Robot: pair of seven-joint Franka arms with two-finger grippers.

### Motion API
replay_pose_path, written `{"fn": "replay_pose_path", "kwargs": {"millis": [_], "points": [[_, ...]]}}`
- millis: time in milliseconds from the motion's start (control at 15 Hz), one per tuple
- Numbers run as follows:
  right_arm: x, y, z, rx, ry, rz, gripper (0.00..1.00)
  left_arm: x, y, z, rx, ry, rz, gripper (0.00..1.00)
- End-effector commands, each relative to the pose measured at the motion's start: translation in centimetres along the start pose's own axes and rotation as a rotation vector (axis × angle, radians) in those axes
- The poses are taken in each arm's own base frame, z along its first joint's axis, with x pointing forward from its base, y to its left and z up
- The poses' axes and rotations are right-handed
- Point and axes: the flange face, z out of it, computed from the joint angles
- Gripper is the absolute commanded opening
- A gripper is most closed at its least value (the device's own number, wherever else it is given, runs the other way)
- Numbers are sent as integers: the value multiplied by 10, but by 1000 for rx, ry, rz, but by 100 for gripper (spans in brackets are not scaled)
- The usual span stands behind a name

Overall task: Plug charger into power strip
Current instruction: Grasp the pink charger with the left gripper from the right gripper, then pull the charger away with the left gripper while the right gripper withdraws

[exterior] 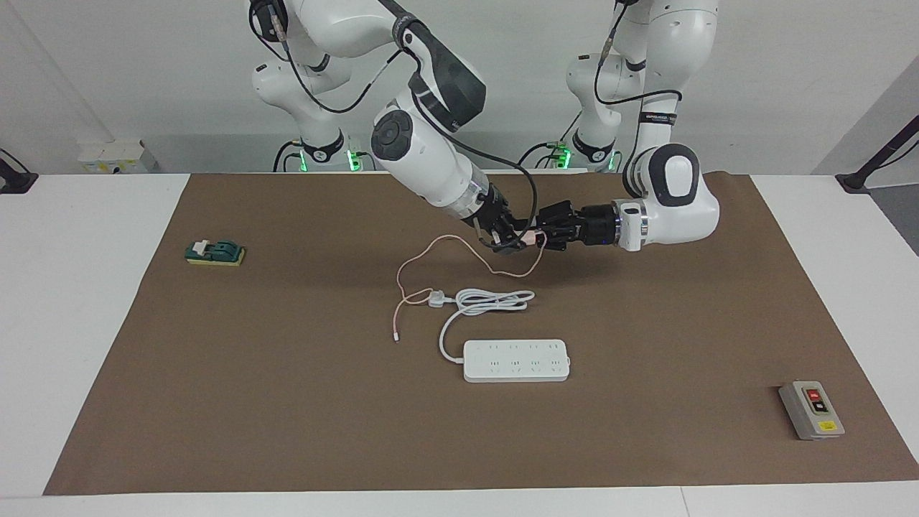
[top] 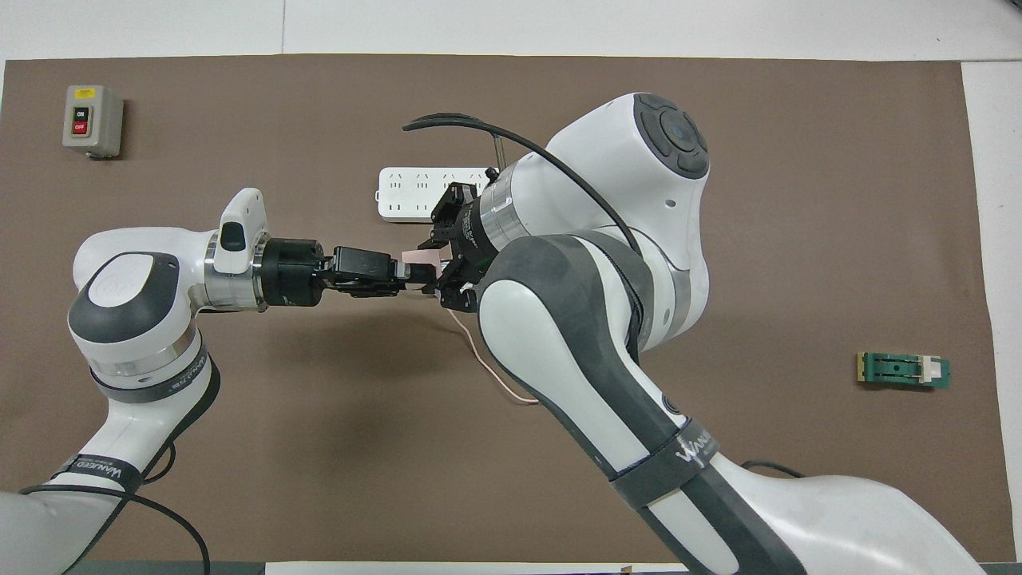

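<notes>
Both the left pincer point(exterior: 543, 238) and right pincer point(exterior: 511, 237) are clenching the charger point(exterior: 529, 237) midair, apparently handing it over, with the power strip point(exterior: 516, 360) lying at its six o'clock on the counter.

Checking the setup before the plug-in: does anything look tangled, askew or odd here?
Nothing damaged. One oddity: both claws, left and right, are shut on the charger in mid-air at once. Its pink cable trails loosely onto the mat beside the power strip.

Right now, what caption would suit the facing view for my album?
Both grippers, left gripper and right gripper, clasp the pink charger above the mat, power strip waiting.
</notes>
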Motion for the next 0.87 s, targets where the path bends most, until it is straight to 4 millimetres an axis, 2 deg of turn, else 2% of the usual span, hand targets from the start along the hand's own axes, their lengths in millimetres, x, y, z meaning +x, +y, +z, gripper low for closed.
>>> {"fn": "replay_pose_path", "kwargs": {"millis": [0, 134, 201, 267, 535, 668, 802], "points": [[0, 0, -3, 14, 3, 54, 100, 8, 10, -30, 49, 25, 57, 0], [-3, 0, -4, 22, 13, 47, 100, 15, 23, -45, 116, 8, 110, 0], [-3, 0, -4, 22, 13, 47, 100, 20, 29, -58, 147, 15, 131, 0], [-3, 0, -5, 23, 12, 44, 100, 29, 39, -80, 197, 26, 165, 0], [4, -6, -14, 36, 13, 56, 100, 58, 61, -118, 391, 0, 270, 0], [8, -9, -32, 59, 6, 60, 100, 82, 71, -131, 544, -8, 343, 0], [26, -19, -61, 103, 27, 66, 100, 100, 70, -147, 745, -40, 405, 0]]}}
